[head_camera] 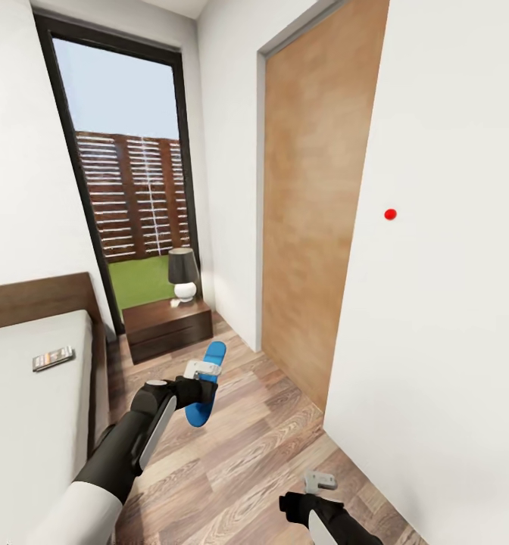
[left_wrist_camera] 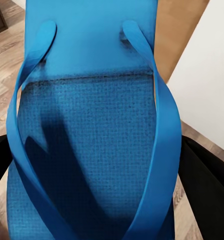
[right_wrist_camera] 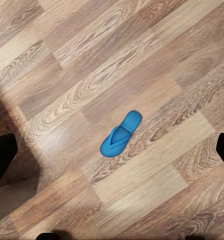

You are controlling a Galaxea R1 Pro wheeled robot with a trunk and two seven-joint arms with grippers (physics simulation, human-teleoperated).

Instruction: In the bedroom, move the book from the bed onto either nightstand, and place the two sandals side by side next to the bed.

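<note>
My left gripper (head_camera: 200, 390) is shut on one blue sandal (head_camera: 207, 380), held above the wood floor beside the bed, toward its headboard end. In the left wrist view that sandal (left_wrist_camera: 92, 125) shows its straps close up, with a black finger (left_wrist_camera: 209, 190) on either side. A second blue sandal (right_wrist_camera: 121, 134) lies flat on the floor in the right wrist view, well below the open right gripper (right_wrist_camera: 112, 155). The right gripper (head_camera: 320, 488) hangs low at the front. The book (head_camera: 53, 358) lies on the bed (head_camera: 27, 424). A nightstand (head_camera: 167, 327) stands by the window.
A black-shaded lamp (head_camera: 182, 275) stands on the nightstand. A wooden door (head_camera: 315, 197) and a white wall (head_camera: 451, 303) close off the right side. Wood-plank floor (head_camera: 239, 446) runs between the bed and that wall.
</note>
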